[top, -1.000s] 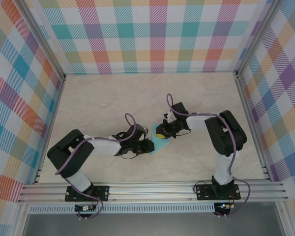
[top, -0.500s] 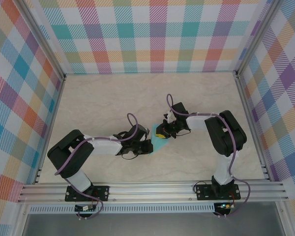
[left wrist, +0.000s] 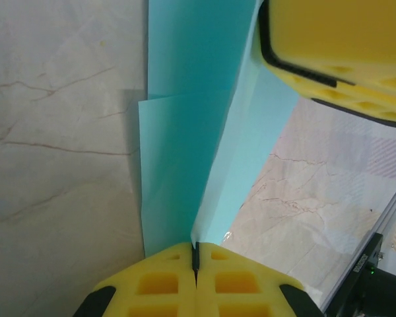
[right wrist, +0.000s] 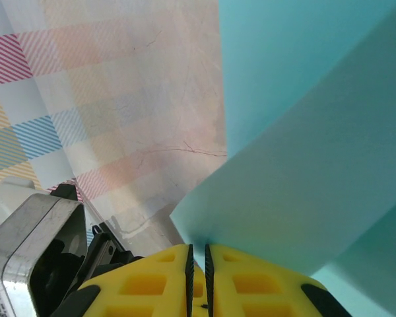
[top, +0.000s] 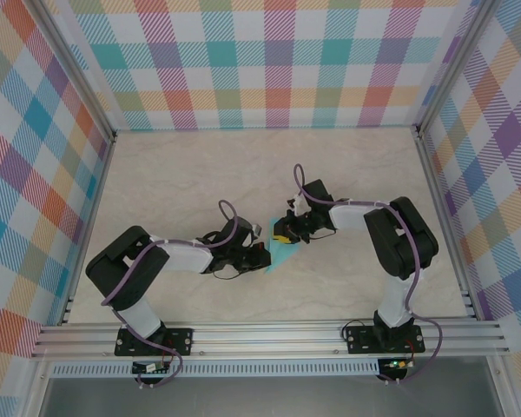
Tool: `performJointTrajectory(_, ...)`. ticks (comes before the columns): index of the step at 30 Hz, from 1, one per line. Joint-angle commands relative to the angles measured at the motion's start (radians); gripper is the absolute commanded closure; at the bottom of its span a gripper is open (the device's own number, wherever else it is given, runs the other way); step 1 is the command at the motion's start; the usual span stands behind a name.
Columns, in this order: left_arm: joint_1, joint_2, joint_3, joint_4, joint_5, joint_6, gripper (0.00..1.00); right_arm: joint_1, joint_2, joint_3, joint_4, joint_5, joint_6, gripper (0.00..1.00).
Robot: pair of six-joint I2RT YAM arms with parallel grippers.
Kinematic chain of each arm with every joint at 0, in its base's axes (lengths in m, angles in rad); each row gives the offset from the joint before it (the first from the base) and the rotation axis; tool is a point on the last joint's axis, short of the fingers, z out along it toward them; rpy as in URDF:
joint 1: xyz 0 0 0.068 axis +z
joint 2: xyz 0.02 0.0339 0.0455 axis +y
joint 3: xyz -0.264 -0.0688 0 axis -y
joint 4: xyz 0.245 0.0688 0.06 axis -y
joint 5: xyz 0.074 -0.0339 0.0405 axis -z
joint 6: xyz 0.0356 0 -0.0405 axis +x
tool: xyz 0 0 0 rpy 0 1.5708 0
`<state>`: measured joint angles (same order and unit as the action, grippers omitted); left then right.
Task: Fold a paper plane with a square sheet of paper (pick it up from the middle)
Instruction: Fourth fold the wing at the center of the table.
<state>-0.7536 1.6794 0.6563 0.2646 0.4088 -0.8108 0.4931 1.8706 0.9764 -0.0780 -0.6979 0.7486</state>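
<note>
The square sheet of paper, light teal and folded with creases, lies mid-table between both arms. In the left wrist view the sheet has one flap standing up from the flat layers. My left gripper is shut on the near end of that raised flap, and it sits at the sheet's left edge seen from above. My right gripper is at the sheet's far corner. Its yellow fingers stand a slit apart, beside the sheet's edge. One right finger shows over the paper.
The marble-look table top stretches behind and to both sides of the arms. Checked walls and aluminium posts close in three sides. A frame rail runs along the near edge.
My left gripper has closed onto the raised flap and its arm has shifted slightly. The right gripper stays at the sheet's far corner.
</note>
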Motion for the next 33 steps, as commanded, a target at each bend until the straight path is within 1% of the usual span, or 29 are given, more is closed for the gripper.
performJointTrajectory(1, 0.009, 0.02, -0.017, 0.062, 0.035, -0.039, 0.96, 0.013, -0.01, -0.013, 0.025, -0.015, 0.015, 0.85)
performJointTrajectory(8, 0.019, 0.013, -0.035, 0.072, 0.04, -0.059, 0.96, 0.013, 0.025, 0.012, -0.001, 0.054, 0.023, 0.85)
performJointTrajectory(12, 0.021, -0.004, -0.033, 0.026, 0.015, -0.038, 0.89, 0.01, 0.051, 0.019, -0.001, 0.074, 0.028, 0.86)
performJointTrajectory(15, 0.02, -0.022, -0.033, -0.011, -0.006, -0.02, 0.81, 0.01, 0.064, 0.021, 0.005, 0.075, 0.031, 0.86)
performJointTrajectory(18, 0.014, -0.039, -0.023, -0.053, -0.02, 0.005, 0.78, 0.011, 0.071, 0.024, 0.006, 0.074, 0.029, 0.86)
performJointTrajectory(23, -0.009, -0.044, 0.014, -0.152, -0.054, 0.051, 0.77, 0.01, 0.078, 0.025, 0.003, 0.069, 0.031, 0.86)
performJointTrajectory(29, -0.031, -0.037, 0.032, -0.168, -0.067, 0.062, 0.77, 0.011, 0.079, 0.026, -0.004, 0.068, 0.024, 0.86)
performJointTrajectory(33, -0.039, -0.028, 0.056, -0.221, -0.1, 0.074, 0.82, 0.01, 0.081, 0.024, -0.005, 0.067, 0.022, 0.86)
